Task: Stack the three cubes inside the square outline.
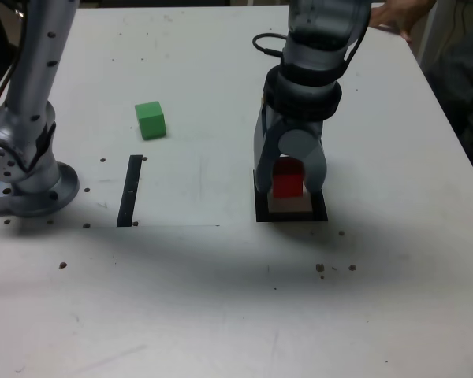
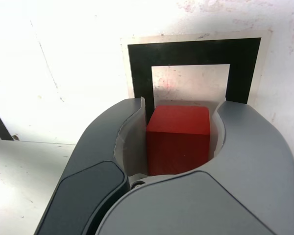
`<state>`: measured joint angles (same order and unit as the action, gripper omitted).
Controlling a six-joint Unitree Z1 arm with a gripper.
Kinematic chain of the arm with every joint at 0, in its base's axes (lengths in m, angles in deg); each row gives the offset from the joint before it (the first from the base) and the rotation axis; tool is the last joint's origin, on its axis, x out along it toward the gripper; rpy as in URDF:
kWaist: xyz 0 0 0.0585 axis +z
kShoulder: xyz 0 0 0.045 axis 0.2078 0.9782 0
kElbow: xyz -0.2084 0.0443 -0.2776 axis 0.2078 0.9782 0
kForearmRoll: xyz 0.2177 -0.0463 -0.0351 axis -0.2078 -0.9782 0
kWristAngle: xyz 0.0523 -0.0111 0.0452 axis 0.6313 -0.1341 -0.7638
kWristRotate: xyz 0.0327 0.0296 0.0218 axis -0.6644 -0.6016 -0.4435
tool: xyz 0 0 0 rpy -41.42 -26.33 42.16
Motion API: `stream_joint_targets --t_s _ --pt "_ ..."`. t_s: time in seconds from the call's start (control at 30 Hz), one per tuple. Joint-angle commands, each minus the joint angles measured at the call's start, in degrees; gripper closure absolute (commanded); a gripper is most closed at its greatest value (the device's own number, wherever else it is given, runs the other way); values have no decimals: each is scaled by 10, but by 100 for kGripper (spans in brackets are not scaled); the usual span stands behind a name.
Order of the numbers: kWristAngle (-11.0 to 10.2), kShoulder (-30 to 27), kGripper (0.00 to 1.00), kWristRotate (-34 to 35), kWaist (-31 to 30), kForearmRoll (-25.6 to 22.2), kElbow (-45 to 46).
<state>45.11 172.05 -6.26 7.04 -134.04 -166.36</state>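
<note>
One red cube (image 2: 178,139), upright between the two jaws of the gripper (image 1: 290,169), over or on the square outline (image 1: 327,206). Jaws closed down to about the cube's width, one on each side face, seemingly in a firm hold, with only slivers of space at the edges. Probably gripped by opposite faces to keep the cube level and its top bare for the next one. Cannot tell from either view whether resting on the white centre (image 2: 188,83) or hanging just above. In the wrist view, set towards one side of the frame, with a good patch of white showing beyond; perhaps in need of a small shift before release, for a centred footing under a stack. Near side of the frame hidden there by fingers and cube. Further out, towards the exterior view's left, a black strip (image 1: 130,191) lying flat on the white table (image 1: 181,315), well apart from the outline. Beyond the strip, a green cube (image 1: 150,120) alone, sides free all round, so likely easy to straddle later. No yellow cube to be made out. At the exterior view's far left, the arm's base (image 1: 33,185); at the top right, a person's hand (image 1: 402,16) by the table edge, well clear of the work. No brand, label or writing legible anywhere; only dark specks on the tabletop.
</note>
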Motion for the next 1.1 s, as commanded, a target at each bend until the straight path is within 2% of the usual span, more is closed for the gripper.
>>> stream_joint_targets --t_s 0.0,0.33,0.4,0.47,0.6,0.67,0.9,1.07 --pt "-1 7 71 1 2 3 2" --pt "-3 19 71 0 13 28 20" --pt "-3 21 68 -2 14 32 23" --pt "-3 22 53 -4 15 37 25" --pt "-4 20 12 -7 16 42 29" --pt "-6 18 1 -7 16 42 31" --pt "-14 5 0 -6 16 36 33" --pt "-31 -13 0 -3 19 12 27"
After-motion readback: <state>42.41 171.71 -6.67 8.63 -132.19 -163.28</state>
